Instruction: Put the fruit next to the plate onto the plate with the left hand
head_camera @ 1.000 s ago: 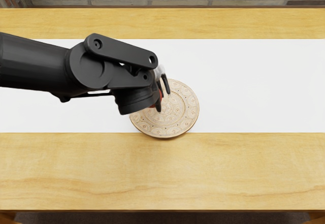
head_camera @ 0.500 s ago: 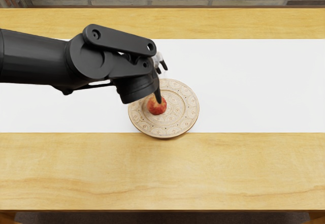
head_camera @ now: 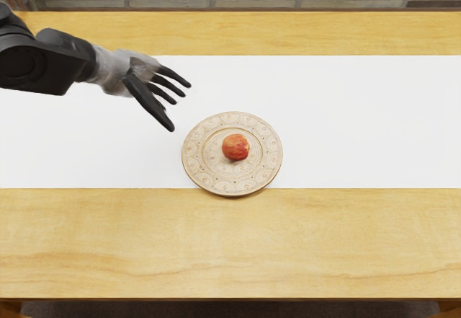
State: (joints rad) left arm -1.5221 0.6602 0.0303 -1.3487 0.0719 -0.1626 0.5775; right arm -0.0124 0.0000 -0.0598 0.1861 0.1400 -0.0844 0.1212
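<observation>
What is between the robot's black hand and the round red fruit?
Only white table runner and the rim of the carved tan plate, in the head view.

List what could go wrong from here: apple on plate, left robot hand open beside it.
1. The apple sits loose at the centre of the plate; a jolt might roll it off.
2. The left robot hand hangs open up-left of the plate, reaching toward it; a low sweep to the right could clip the plate and shift it.
</observation>
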